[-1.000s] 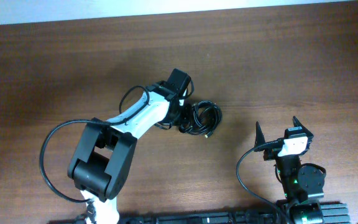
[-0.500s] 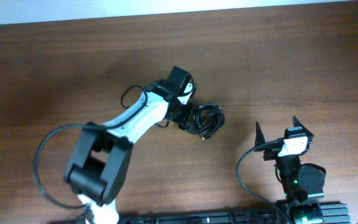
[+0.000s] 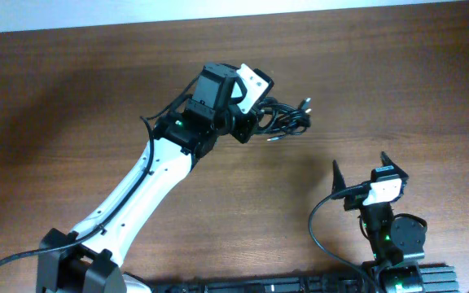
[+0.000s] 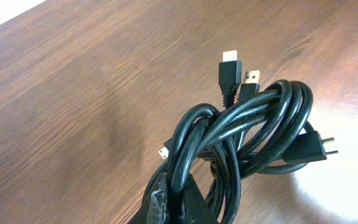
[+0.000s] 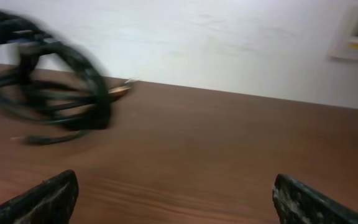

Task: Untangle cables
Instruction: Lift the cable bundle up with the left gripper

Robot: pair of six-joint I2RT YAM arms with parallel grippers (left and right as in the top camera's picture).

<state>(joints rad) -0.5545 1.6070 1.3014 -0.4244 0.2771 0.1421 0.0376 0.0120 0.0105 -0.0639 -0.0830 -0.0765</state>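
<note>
Above the desk (image 3: 72, 89), near the middle of its far edge, the left gripper (image 3: 253, 122) clamped the cables (image 3: 287, 118) in its fingers (image 4: 163, 202), lifted as one tight coil. The right gripper (image 3: 362, 165) sat toward the near-right corner, fingers wide and empty. No cord looked freed, with the plug ends (image 4: 230, 68) jutting from the knot; the untangling had barely begun.

— Can any text, brand, number or sign be read?
— None can be read. A small panel (image 5: 355, 34) is seen on the wall in the right wrist view, but whatever is shown on it is too blurred to be made out.
</note>
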